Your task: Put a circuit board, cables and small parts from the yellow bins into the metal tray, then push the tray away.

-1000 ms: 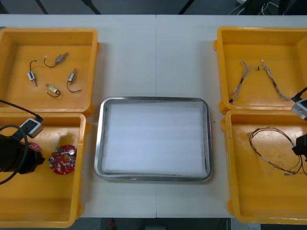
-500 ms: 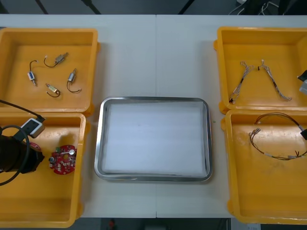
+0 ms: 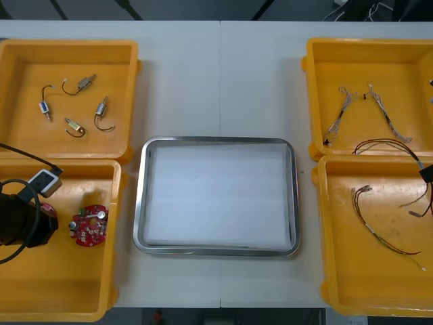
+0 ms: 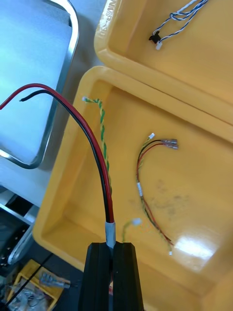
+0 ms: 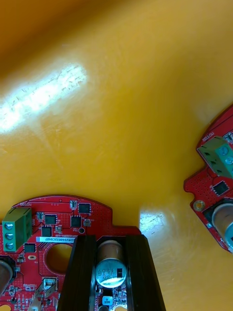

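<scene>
My left gripper (image 5: 110, 240) is down in the near-left yellow bin (image 3: 61, 284), shut on a round red circuit board (image 5: 58, 218), its fingers (image 5: 82, 272) clamping a can-shaped part of that board. A second red board (image 3: 89, 225) lies just beside it. At the table's right edge, my right gripper (image 4: 115, 245) is shut on the grey-sleeved middle of a red and black cable (image 4: 92, 146). That cable arcs up over the near-right bin (image 3: 372, 277). The metal tray (image 3: 139, 203), white inside, sits between the bins.
Several small metal parts (image 3: 74, 101) lie in the far-left bin. Twisted blue and white cables (image 3: 369, 112) lie in the far-right bin. A green and yellow twisted cable (image 4: 103, 141) hangs by the held cable, and a thin red and black one (image 4: 145, 160) lies on the near-right bin's floor.
My left gripper has shut on the circuit board. The right gripper has drawn back towards the right edge, lifting the red and black cable off the bin floor.
</scene>
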`<action>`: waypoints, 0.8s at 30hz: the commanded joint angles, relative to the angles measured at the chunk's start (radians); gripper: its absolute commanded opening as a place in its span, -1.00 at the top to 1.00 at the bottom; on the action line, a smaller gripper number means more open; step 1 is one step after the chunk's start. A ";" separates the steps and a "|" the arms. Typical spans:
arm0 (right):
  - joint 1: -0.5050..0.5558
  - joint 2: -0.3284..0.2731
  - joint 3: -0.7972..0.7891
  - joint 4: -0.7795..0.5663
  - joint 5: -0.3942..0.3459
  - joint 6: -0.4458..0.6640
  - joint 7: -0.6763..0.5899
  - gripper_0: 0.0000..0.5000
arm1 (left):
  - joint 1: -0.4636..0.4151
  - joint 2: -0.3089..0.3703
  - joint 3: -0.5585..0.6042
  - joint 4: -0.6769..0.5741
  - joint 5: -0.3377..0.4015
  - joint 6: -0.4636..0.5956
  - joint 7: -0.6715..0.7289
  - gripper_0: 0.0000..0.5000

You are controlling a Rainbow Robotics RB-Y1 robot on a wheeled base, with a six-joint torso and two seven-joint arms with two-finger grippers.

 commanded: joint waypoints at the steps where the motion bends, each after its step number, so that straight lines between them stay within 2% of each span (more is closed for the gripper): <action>1: -0.031 -0.056 -0.026 -0.028 -0.020 0.006 -0.022 1.00 | -0.023 0.056 0.001 0.000 0.008 -0.011 -0.091 1.00; 7: -0.034 -0.056 -0.008 -0.026 -0.001 0.006 -0.022 1.00 | -0.026 0.109 0.059 -0.022 0.108 0.021 -0.099 1.00; 18: -0.121 -0.064 0.115 -0.028 0.051 0.006 -0.046 1.00 | -0.026 0.112 0.315 -0.134 0.234 0.322 -0.099 1.00; 24: -0.129 -0.064 0.179 -0.083 0.134 0.006 -0.066 1.00 | -0.026 0.092 0.461 -0.169 0.306 0.460 -0.085 1.00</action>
